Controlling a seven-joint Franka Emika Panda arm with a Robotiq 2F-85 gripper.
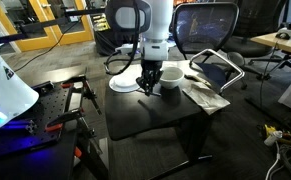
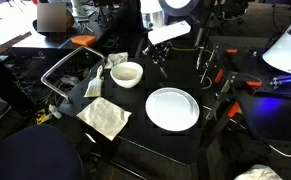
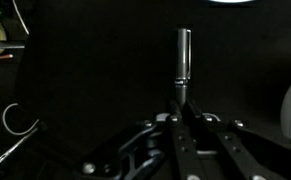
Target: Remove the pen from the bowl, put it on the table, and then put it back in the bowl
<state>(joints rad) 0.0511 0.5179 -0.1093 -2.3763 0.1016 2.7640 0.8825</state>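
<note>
The gripper had its jaws clamped on the pen, slim, dark-bodied, with a silvery end.

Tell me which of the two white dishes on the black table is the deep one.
The bowl is the deep one: it is the smaller dish and has raised walls. The plate beside it is wider and flat.

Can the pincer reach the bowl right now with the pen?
Probably yes. The pincer, shut on the pen, hangs beside the bowl, whose open top looks uncovered, with nothing between them.
</note>
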